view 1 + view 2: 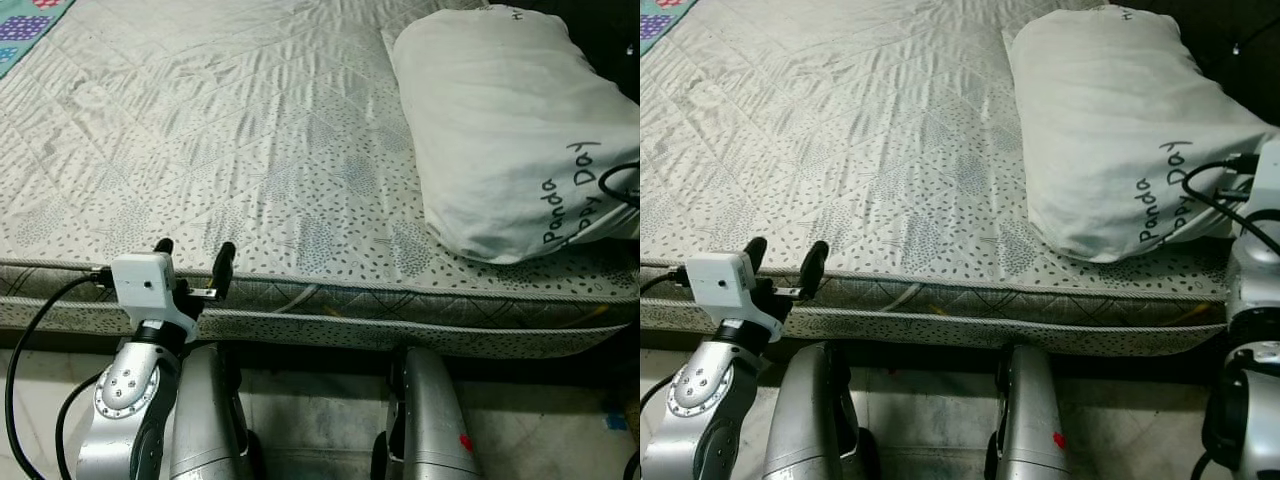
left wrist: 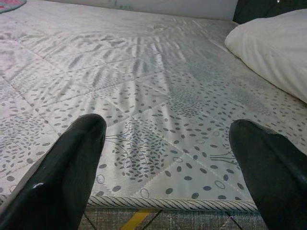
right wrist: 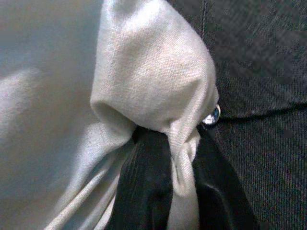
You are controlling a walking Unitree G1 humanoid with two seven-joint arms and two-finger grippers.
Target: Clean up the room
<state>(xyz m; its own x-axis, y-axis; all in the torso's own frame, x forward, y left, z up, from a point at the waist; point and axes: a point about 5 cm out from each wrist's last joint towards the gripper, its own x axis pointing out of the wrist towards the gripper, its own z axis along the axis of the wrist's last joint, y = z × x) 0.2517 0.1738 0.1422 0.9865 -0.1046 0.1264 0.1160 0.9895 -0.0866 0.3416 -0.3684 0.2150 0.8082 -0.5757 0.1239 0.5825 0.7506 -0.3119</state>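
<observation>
Two right fingers (image 3: pixel 144 191) clamped on pillow (image 1: pixel 500 130) corner; left fingers (image 2: pixel 72 177) apart above mattress (image 1: pixel 220 150) edge.

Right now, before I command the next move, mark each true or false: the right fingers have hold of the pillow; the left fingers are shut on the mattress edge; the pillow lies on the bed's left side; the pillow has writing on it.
1. The right gripper has its fingers pinched on a fold of the pillow. True.
2. The left gripper is shut on the mattress edge. False: its fingers stand apart, holding nothing, at the near edge.
3. The pillow lies on the bed's left side. False: it lies on the right.
4. The pillow has writing on it. True.
</observation>
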